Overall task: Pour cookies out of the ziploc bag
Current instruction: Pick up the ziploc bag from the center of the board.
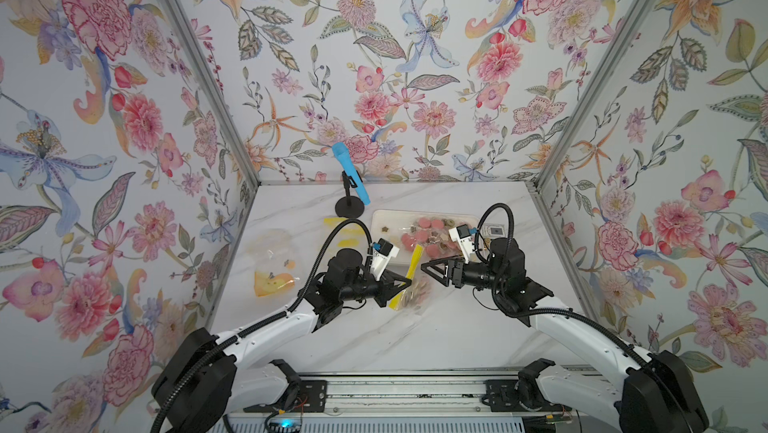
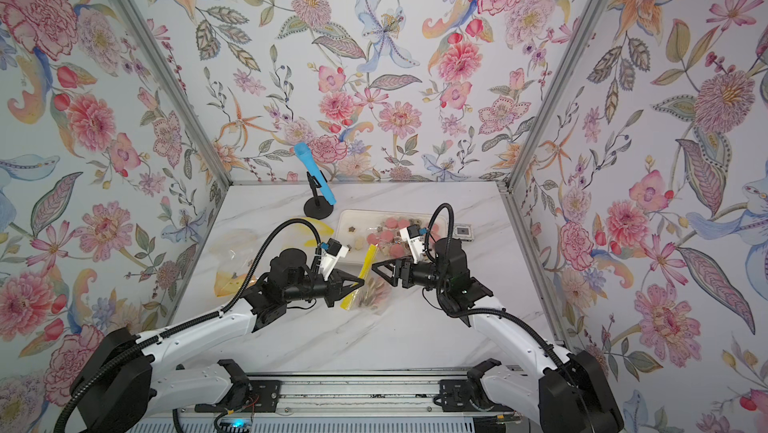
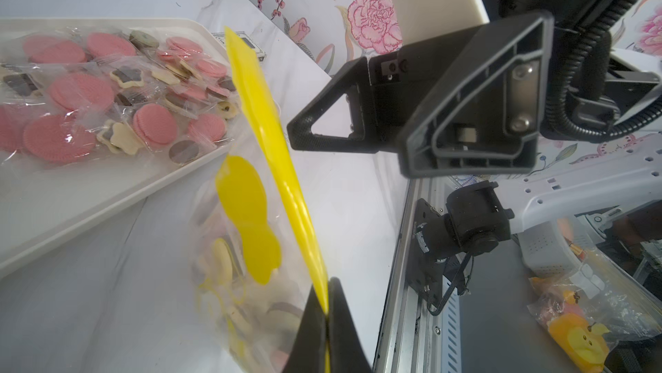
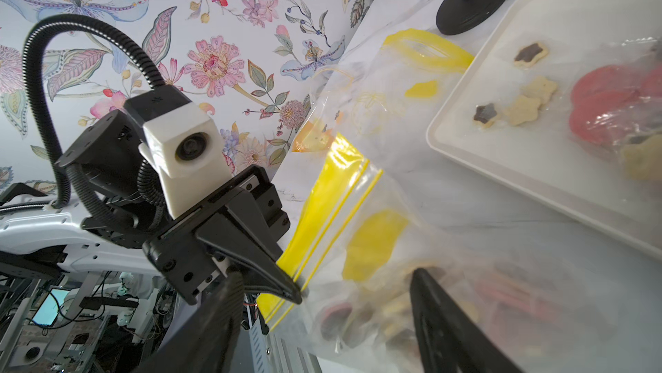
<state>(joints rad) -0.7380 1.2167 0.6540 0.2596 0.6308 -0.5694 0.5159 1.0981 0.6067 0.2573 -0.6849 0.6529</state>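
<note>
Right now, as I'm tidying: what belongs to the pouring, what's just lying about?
Job: clear yellow-zip plastic bag; pink, brown, beige cookies; white rectangular tray.
Lying about: blue microphone on black stand; crumpled orange-printed clear bag; small grey square device.

cookies (image 3: 80, 90) pink, beige, brown | ziploc bag (image 3: 267, 120) strip yellow | tray (image 3: 71, 192) white

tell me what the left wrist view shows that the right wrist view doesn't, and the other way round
Only the left wrist view: a small grey device past the tray, and a duck-print bag beyond the table's edge.
Only the right wrist view: the black stand base and a flat yellow-printed bag.
Both: the white tray of cookies, the ziploc bag, not yet empty, the left gripper shut on its yellow zip strip, and the right gripper with fingers apart.
</note>
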